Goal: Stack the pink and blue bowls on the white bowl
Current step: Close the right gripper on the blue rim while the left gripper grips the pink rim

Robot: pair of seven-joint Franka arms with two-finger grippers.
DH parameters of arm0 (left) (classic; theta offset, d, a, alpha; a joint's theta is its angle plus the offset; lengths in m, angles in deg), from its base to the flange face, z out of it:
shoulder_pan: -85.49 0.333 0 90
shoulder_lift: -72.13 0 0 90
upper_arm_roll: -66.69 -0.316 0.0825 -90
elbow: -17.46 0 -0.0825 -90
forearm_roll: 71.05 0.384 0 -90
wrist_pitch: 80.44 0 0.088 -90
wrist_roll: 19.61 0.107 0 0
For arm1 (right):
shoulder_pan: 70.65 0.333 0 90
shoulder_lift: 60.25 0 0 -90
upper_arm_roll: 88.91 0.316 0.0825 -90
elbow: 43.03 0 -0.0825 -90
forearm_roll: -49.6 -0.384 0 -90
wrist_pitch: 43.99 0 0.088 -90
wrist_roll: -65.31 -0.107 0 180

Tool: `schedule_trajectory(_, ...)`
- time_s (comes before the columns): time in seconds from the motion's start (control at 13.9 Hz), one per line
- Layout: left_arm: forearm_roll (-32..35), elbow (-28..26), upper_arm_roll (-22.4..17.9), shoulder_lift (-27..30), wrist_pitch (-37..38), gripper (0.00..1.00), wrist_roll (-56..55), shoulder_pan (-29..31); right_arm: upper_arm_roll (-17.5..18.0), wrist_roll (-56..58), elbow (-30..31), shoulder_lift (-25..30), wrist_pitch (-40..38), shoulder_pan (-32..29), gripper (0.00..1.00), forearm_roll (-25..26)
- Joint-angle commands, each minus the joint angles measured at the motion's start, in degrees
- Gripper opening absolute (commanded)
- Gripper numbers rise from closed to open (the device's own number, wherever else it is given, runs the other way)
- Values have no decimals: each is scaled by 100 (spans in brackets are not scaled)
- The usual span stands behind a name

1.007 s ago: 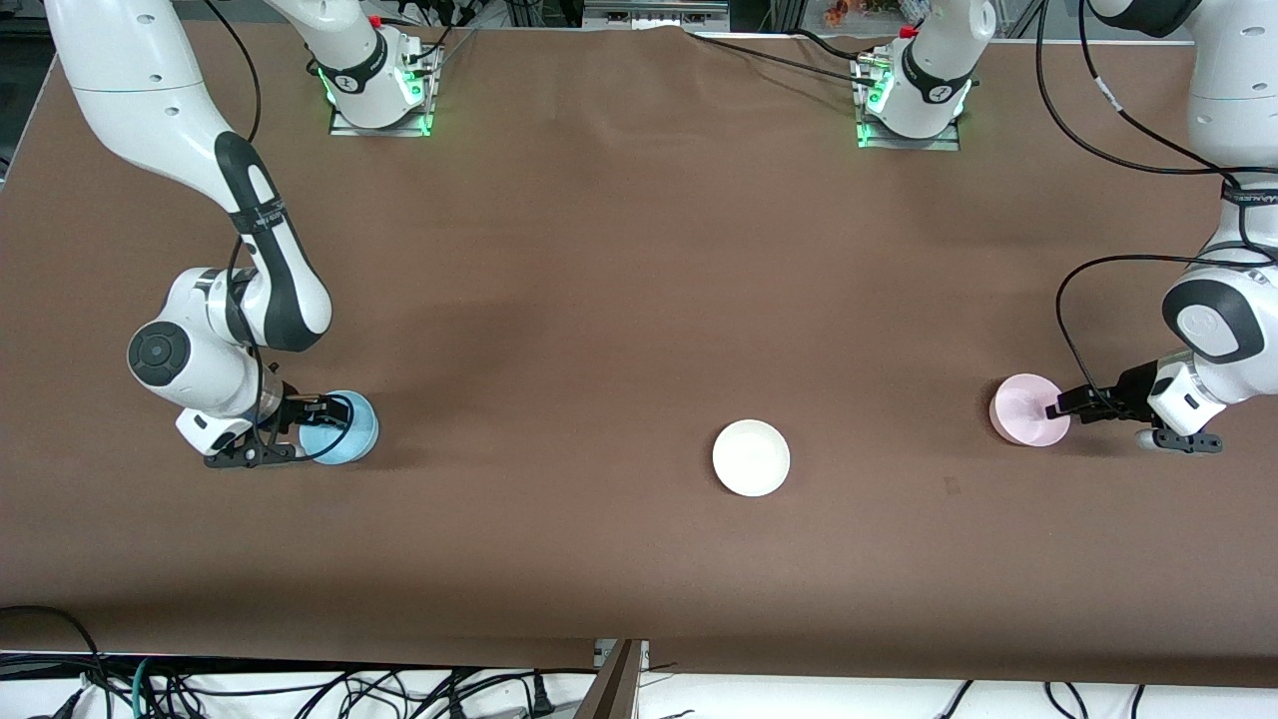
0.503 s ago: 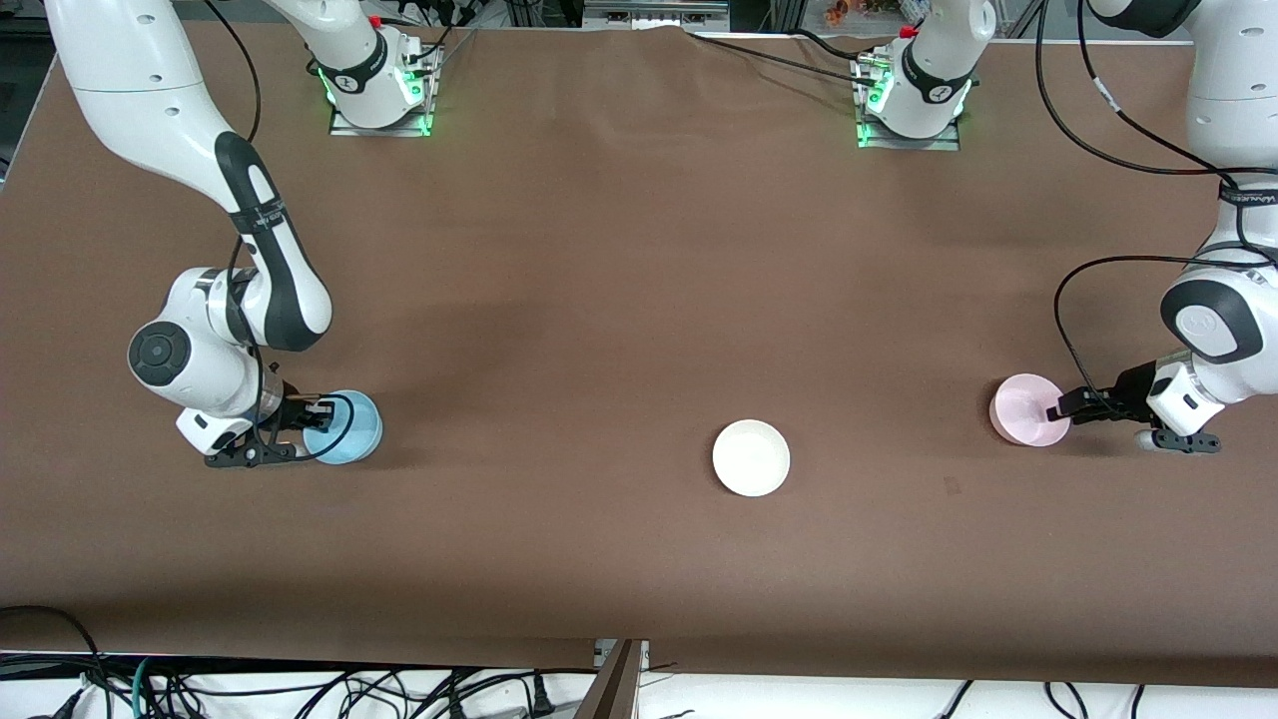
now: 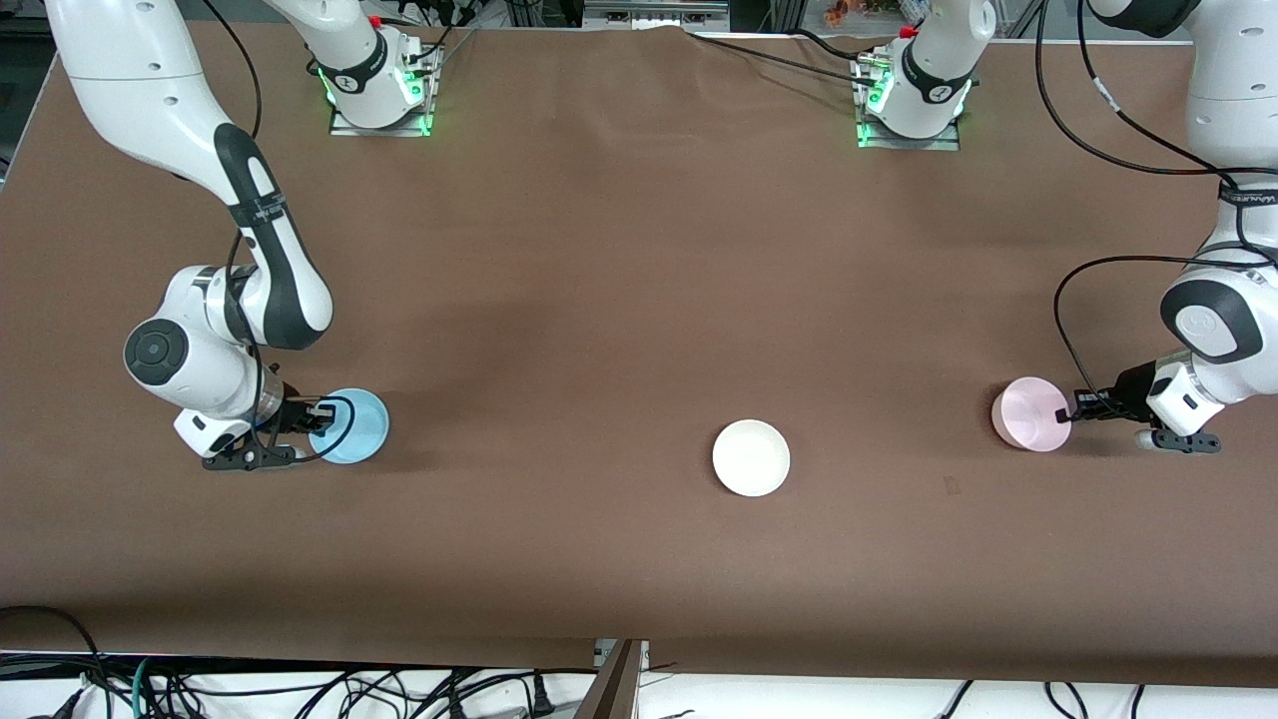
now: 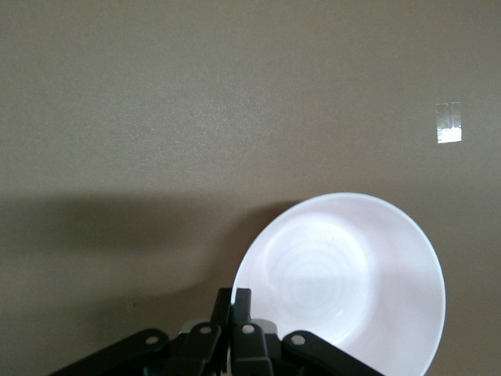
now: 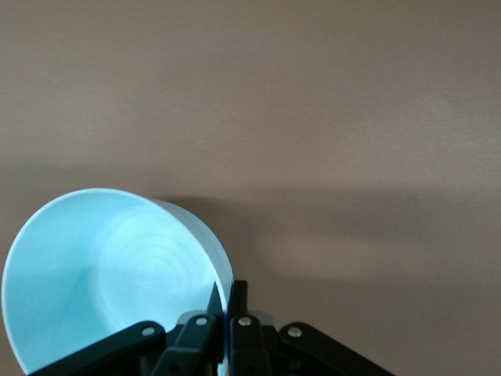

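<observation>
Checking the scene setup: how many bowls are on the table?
3: blue bowl in the right gripper, pink bowl in the left gripper, white bowl between them. None seems hidden.

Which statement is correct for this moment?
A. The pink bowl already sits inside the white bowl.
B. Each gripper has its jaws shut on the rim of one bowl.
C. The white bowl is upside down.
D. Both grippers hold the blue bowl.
B: the right gripper pinches the blue bowl rim, the left gripper the pink bowl rim; the white bowl stands alone, upright.

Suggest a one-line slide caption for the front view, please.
Right gripper shut on the blue bowl, left gripper shut on the pink bowl; white bowl waits between them.
</observation>
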Motion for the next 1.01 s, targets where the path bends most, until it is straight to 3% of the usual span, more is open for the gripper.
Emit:
schedule_trajectory(0.0,-178,41,-47,130,176,0,69,-79,7,-760,-506,50,-757,357,0,-51)
schedule_trajectory(0.43,15,207,216,394,387,0,-729,-413,-2,-3036,-1148,-169,-979,1420,0,-42)
schedule_trajectory(0.72,559,305,813,473,414,0,-1843,-492,-2,-4970,-2508,-1011,-988,2247,0,-25)
schedule_trajectory(0.93,894,410,1235,473,397,0,-2670,-589,-19,-5141,-2661,-1171,-970,2310,0,11)
